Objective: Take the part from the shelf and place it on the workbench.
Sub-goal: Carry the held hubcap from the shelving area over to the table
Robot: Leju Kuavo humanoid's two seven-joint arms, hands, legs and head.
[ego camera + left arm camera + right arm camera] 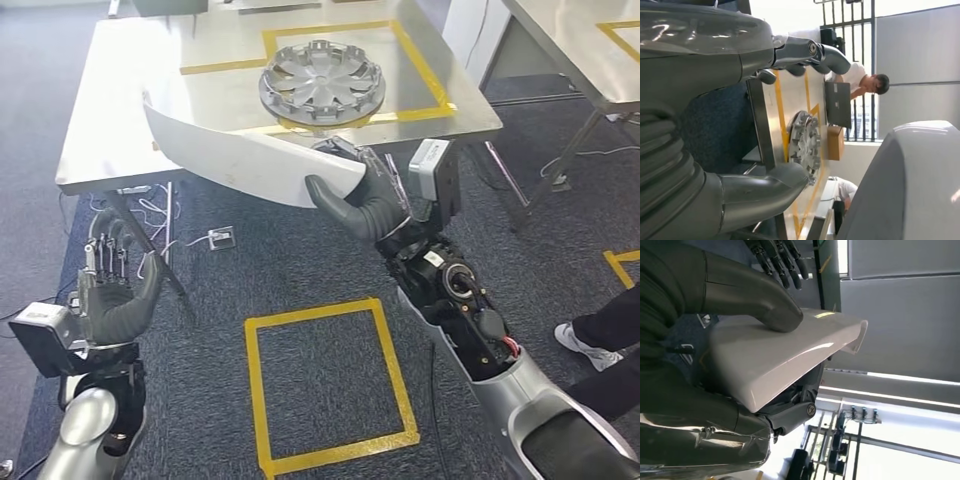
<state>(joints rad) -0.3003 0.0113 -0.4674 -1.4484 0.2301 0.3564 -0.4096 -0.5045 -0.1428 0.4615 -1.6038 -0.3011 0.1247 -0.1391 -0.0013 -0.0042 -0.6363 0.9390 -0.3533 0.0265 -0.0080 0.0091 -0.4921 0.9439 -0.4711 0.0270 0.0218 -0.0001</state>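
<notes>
My right hand (362,195) grips one end of a long white curved panel (241,155), thumb on its face and fingers behind. The panel hangs in the air over the near edge of the steel workbench (113,120), reaching out to the left. In the right wrist view the thumb (753,295) presses on the white panel (783,350). My left hand (113,290) is low on the left, holding nothing, fingers raised and apart. In the left wrist view my left hand (715,120) shows its thumb and fingers spread with nothing between them.
A silver wheel cover (322,82) lies on the workbench inside a yellow tape frame (423,70); it also shows as the wheel cover (806,142). A yellow tape square (328,385) marks the carpet. A second table (581,50) stands at right. A person's shoe (581,345) is at the right edge.
</notes>
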